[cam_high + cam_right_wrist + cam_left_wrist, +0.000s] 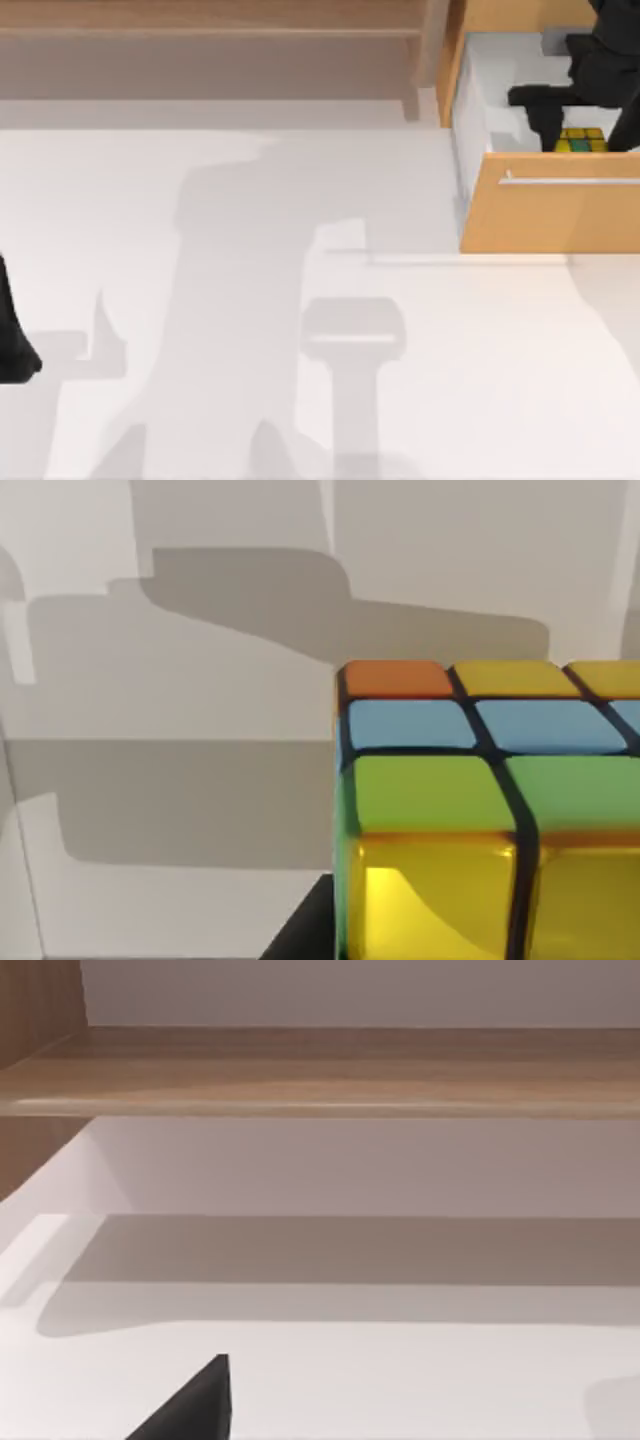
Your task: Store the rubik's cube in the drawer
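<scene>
The drawer (560,215) stands pulled open at the table's back right, showing its orange-wood front, silver bar handle (570,181) and white inside. My right gripper (570,118) reaches down into it, shut on the rubik's cube (582,141), which is just behind the drawer front. In the right wrist view the rubik's cube (470,850) is very close, showing yellow, green, blue and orange squares. One dark finger (305,932) lies against its side, with the drawer's white walls (200,680) behind. I cannot tell whether the cube rests on the drawer floor.
A brown wooden shelf (210,50) runs along the back of the table, left of the drawer, and appears as the shelf (320,1070) in the left wrist view. My left gripper (15,340) is parked at the table's left edge.
</scene>
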Motion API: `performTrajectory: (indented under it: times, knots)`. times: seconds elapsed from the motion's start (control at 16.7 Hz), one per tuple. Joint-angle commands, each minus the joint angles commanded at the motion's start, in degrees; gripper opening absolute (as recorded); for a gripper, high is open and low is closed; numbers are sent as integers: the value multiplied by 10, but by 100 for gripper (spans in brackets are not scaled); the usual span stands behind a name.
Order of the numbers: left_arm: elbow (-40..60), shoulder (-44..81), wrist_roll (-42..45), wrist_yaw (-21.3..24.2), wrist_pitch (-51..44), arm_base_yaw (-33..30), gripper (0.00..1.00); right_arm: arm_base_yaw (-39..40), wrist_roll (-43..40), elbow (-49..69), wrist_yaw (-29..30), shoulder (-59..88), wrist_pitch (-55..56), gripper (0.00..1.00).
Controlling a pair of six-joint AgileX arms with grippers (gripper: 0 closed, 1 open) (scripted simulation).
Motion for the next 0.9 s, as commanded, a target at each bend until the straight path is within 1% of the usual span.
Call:
performTrajectory:
  times: [0.54, 0.6, 0.9]
  knots:
    - [0, 0, 0, 0, 0, 0, 100, 0, 0, 0, 0, 0, 0, 98]
    - [0, 0, 0, 0, 0, 0, 100, 0, 0, 0, 0, 0, 0, 100]
    - [0, 0, 0, 0, 0, 0, 100, 0, 0, 0, 0, 0, 0, 100]
